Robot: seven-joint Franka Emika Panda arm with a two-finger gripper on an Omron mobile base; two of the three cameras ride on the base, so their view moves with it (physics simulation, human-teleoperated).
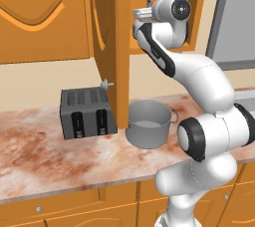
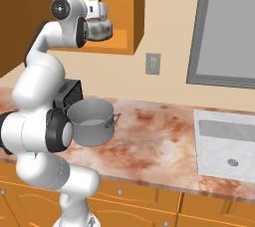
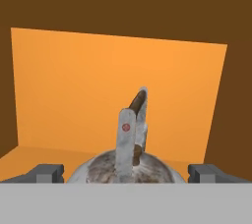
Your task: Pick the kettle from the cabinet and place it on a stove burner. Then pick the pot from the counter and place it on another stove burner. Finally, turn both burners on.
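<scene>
The cabinet (image 2: 130, 32) stands open, its door (image 1: 110, 42) swung out edge-on toward the base and hanging over the counter (image 1: 45, 146), so the way in is bounded by that door on one side and the cabinet's side wall on the other. One kettle (image 2: 99, 29) sits on the cabinet shelf near its front edge, with bare orange shelf behind it up to the back panel. One pot (image 1: 148, 124) stands on the counter below the cabinet, just beside the door's lower edge; one toaster (image 1: 85, 113) sits on the far side of that door (close to it, contact not discernible). The arm is folded upward, elbow high, wrist level with the cabinet shelf. The gripper (image 3: 126, 173) reaches into the cabinet, its fingers spread wide to either side of the kettle's body, the upright handle (image 3: 132, 132) between them, neither pad visibly touching metal.
</scene>
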